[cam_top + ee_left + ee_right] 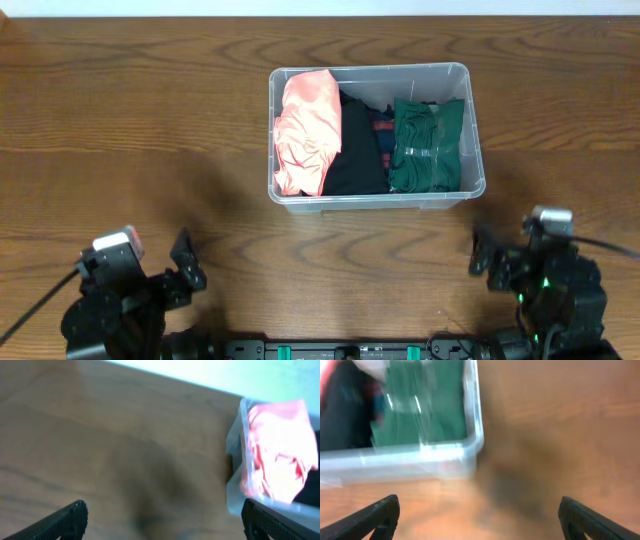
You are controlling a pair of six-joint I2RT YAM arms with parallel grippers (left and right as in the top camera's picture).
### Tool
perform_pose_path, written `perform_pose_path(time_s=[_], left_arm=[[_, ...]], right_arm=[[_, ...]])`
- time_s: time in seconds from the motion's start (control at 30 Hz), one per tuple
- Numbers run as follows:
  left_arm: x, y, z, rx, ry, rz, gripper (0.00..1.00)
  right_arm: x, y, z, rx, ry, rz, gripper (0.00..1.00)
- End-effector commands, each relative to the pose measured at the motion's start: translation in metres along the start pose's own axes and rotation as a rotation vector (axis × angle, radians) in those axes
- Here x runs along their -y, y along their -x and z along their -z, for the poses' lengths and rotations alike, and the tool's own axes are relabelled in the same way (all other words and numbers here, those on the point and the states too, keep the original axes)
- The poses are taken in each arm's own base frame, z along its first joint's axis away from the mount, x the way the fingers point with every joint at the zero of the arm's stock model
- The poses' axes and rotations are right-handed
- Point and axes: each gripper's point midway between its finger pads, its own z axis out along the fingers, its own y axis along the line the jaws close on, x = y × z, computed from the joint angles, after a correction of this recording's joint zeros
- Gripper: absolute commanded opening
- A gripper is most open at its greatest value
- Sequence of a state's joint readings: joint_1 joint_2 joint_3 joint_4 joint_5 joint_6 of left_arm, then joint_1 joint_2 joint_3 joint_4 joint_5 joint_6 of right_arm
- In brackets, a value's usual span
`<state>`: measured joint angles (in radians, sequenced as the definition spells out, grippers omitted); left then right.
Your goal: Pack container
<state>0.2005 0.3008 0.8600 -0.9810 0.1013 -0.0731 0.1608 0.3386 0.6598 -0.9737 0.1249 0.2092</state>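
Left gripper (163,512) and right gripper (477,510) gape empty; coral garment (305,130), heaped at 9 o'clock in the container (372,69), risks spilling over.

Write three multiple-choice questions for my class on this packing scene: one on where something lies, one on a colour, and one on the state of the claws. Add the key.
1. Where is the dark green folded garment?
A. outside the bin, beside it
B. at the right end of the clear rectangular plastic bin
C. in a claw

2. What colour is the wide garment lying beside the salmon-pink folded garment?
A. white
B. black
C. yellow

3. How are the left claw and the right claw?
A. both open and empty
B. both shut on cloth
C. both inside the bin

Key: 1 B, it lies against the bin's right wall. 2 B, black cloth fills the bin's middle. 3 A, each wrist view shows the fingers wide apart with nothing held.
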Motion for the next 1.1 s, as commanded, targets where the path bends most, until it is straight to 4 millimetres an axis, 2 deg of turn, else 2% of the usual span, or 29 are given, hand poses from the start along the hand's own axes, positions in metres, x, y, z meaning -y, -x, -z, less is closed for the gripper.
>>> perform_pose_path(time_s=[0.0, 0.03, 0.2, 0.5, 0.63, 0.8, 0.87, 0.97, 1.07], left_arm=[[-0.002, -0.011, 0.001, -0.039, 0.006, -0.013, 0.98], [-0.002, -0.016, 0.002, -0.059, 0.008, -0.012, 0.98], [-0.005, -0.034, 0.004, -0.133, 0.018, -0.009, 0.98], [-0.006, -0.041, 0.005, -0.162, 0.022, -0.007, 0.98], [-0.006, -0.041, 0.005, -0.162, 0.022, -0.007, 0.98], [-0.006, -0.041, 0.005, -0.162, 0.022, -0.007, 0.98], [-0.006, -0.041, 0.005, -0.162, 0.022, -0.007, 0.98], [-0.006, -0.041, 0.005, -0.162, 0.022, -0.007, 0.98], [-0.006, -0.041, 0.005, -0.162, 0.022, -0.007, 0.98]], right_arm=[[0.006, -0.027, 0.004, -0.084, -0.019, -0.003, 0.99], [0.008, -0.035, 0.005, -0.116, -0.028, -0.006, 0.99], [0.008, -0.035, 0.004, -0.117, -0.026, -0.009, 0.99], [0.008, -0.034, 0.004, -0.109, -0.025, -0.011, 0.99], [0.01, -0.03, 0.011, -0.053, -0.022, -0.026, 0.99], [0.012, -0.021, 0.03, 0.128, 0.005, -0.022, 0.99], [0.012, -0.021, 0.031, 0.16, 0.014, -0.012, 0.99], [0.007, -0.01, 0.021, 0.198, 0.021, 0.048, 0.99], [0.0, 0.018, 0.009, 0.353, 0.022, 0.169, 0.99]])
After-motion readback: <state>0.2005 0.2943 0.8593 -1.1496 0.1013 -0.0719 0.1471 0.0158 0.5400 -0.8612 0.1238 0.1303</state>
